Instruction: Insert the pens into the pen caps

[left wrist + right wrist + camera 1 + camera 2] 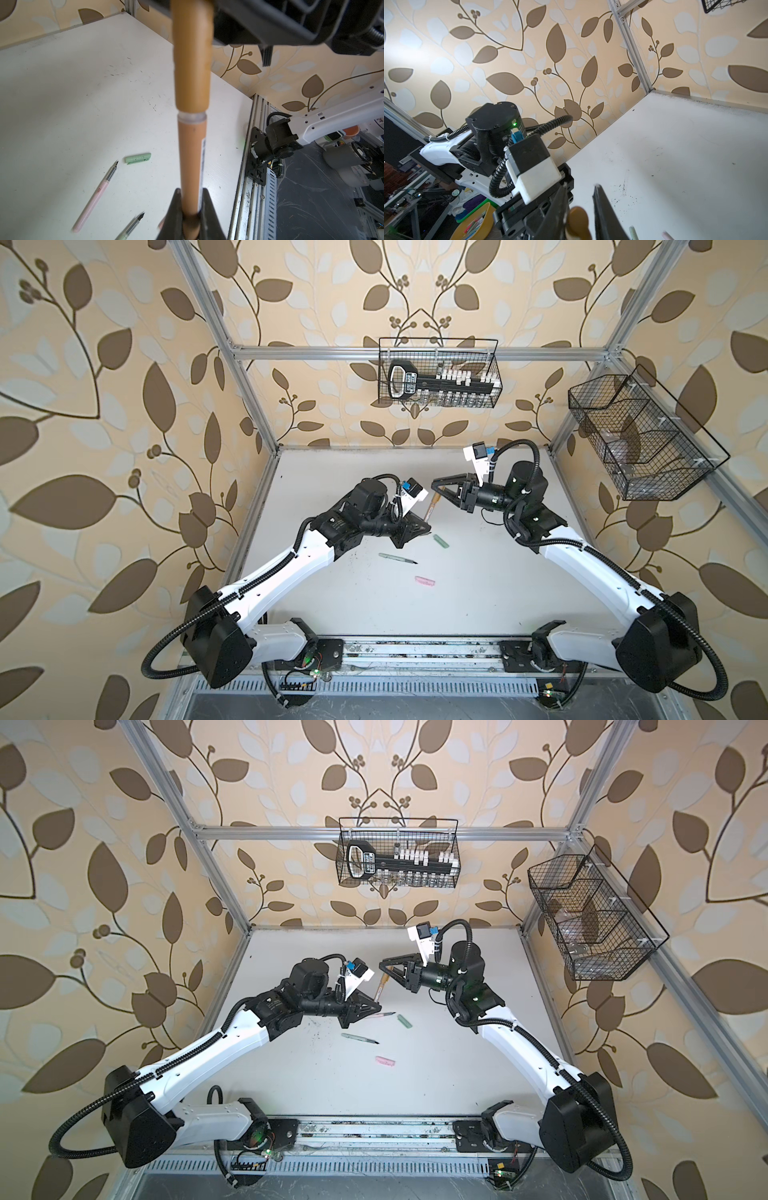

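Dial: laid flat on the counter (332,605) as in a top view, 6 at the near edge, 12 at the far edge.
Pink cap (424,581): nearest loose piece, at 6 from the counter's middle, lying flat and untouched.
Green pen (397,558): at 8, lying flat with its dark tip pointing toward 4.
Green cap (441,541): just off the middle toward 2, apart from its pen.
Pink pen (384,1014): flat, just past the middle toward 12, with its barrel end hidden under the left arm's tip.
Left fingers (376,1008): clenched on the tail of the tan pen (191,158), which is held clear of the counter and leans toward 1.
Right fingers (437,484): at 12, open around the closed end of the tan cap (192,62). The wrist view shows a gap on one side.
Fit: the cap covers the pen's tip. A clear collar (191,117) shows below its rim, so I judge it not fully seated.
Handling: light, stiff, smooth plastic, and a slim barrel could swivel or slip in a pinch. Take a pen by the tail or mid-barrel and a cap by its closed end, then push straight along the axis. The tips look delicate.
Counter: white, flat and matte, peppered with dark scuffs and flecks.
Room: aluminium frame (249,398) and leaf-patterned wallpaper (104,448). A wire basket (438,404) at 12 holds a black-handled tool (401,379) and white pieces (455,377). A second wire basket (640,439) hangs at 2.
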### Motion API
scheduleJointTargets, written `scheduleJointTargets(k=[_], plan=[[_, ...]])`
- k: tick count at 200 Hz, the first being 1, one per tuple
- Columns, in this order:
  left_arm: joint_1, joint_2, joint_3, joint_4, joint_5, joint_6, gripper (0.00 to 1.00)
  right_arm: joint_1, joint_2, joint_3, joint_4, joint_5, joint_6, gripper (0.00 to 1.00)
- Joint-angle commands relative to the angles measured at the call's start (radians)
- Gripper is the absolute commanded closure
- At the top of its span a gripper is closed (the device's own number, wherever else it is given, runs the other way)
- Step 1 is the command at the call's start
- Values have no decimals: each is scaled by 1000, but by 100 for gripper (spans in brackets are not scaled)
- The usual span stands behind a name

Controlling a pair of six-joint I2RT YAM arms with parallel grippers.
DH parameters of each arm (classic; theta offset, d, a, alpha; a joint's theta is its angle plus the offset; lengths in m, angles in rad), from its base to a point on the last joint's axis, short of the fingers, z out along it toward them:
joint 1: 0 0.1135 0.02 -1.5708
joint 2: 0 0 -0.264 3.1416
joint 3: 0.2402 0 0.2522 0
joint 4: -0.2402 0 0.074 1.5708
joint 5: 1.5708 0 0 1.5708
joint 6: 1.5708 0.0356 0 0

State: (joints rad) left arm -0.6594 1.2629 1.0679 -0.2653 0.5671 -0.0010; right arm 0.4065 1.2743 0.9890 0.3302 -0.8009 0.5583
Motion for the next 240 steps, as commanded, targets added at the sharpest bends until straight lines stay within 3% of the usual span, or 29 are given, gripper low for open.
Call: scheduleJointTargets(k=[1,13,51,99,155,240], plan=[[9,7,27,43,-24,2,100,11,3,16,-24,2,-30,92],[8,11,34,64,-64,-10,100,15,1,13,-59,17,-55,100],[18,24,85,112,-148,-10,100,22,-22,-36,-94,59,-69,100],[30,41,129,190,-119,40,100,49,-57,-121,-165,141,-97,100],[66,69,164,293,-59,-2,100,101,-70,-201,-185,227,-92,100],[84,61,209,357,-54,1,100,159,-47,-303,-112,259,-15,100]])
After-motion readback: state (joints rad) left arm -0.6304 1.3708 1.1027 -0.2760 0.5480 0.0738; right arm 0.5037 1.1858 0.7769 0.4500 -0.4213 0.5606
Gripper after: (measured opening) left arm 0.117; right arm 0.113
